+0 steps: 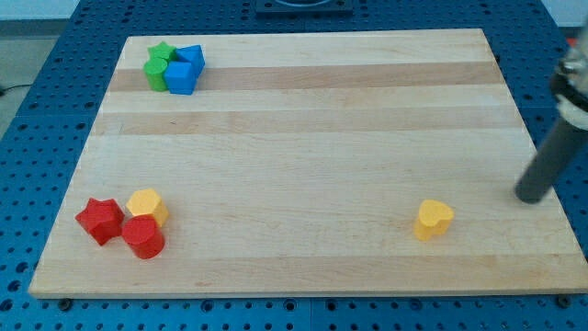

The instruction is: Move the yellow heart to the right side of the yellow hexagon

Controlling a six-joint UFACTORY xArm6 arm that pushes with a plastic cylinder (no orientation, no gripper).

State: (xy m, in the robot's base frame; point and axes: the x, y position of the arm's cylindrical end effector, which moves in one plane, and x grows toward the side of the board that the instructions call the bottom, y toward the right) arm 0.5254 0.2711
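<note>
The single camera view shows a pale wooden table lying on a blue perforated base. Eight small plastic blocks sit on it.

Two are yellow: a yellow heart near the view's bottom right, standing alone, and a yellow hexagon near the view's bottom left. Two are red: a red star just left of the hexagon and a red cylinder-like block just below it, all three packed together. At the view's top left sits a second cluster: two blue blocks, one behind the other, and a green star with a second green piece beneath it, whose shape I cannot make out.

The end effector is a bare dark rod with no jaws, so it holds nothing. My tip rests near the table's right edge, to the right of the yellow heart and slightly higher in the view, apart from it.

The yellow heart lies well apart from the yellow hexagon, with a wide bare stretch of wood between them. The heart is near the bottom edge; the red and yellow cluster is close to the bottom-left corner.
</note>
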